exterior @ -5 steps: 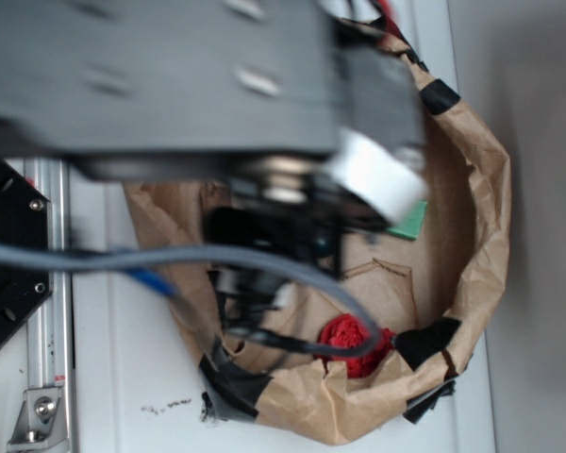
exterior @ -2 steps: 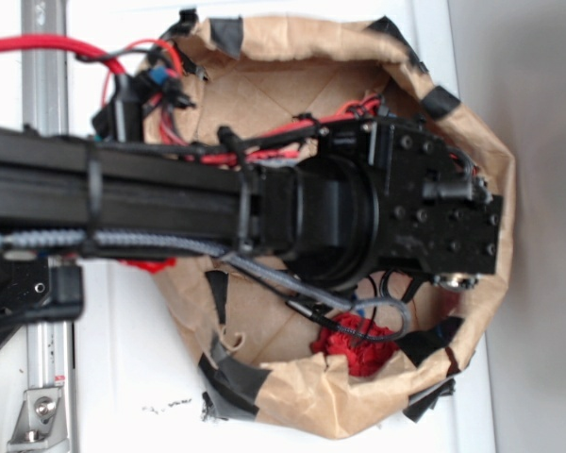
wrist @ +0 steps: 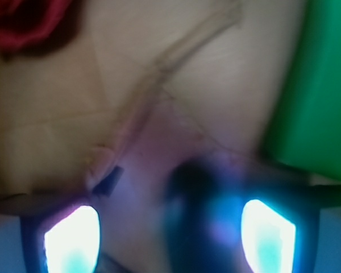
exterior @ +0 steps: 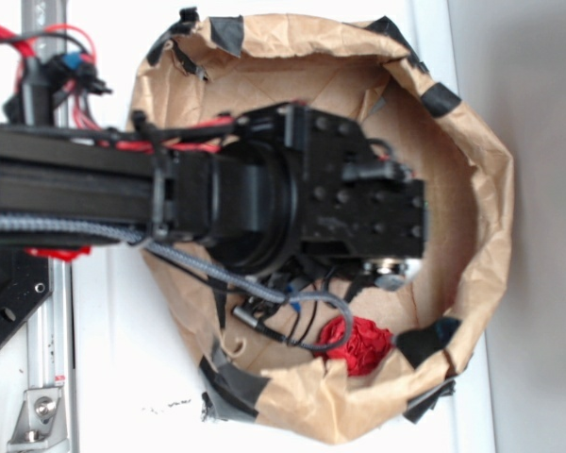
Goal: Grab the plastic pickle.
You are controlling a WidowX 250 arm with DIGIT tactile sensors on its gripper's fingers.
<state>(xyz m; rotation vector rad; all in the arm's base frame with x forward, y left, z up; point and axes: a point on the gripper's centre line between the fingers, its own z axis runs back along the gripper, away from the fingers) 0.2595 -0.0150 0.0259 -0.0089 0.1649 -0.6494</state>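
Overhead, exterior view
Arm: black, reaches in from the left edge across the brown paper bag.
Wrist block: sits over the bag's hollow and hides everything below it, the gripper included.
Red crumpled thing: on the bag floor, below the wrist block in the picture, partly behind grey and black cables.
Plastic pickle: not visible from here.

Wrist view
Gripper: two glowing white-blue pads at the bottom corners, set wide apart, nothing pinched between them.
Dark blurred oblong: lies between the pads, nearer the right one; too smeared to say it is the pickle.
Green block: ahead, to the right.
Red thing: ahead, far left.
Floor: brown creased paper.
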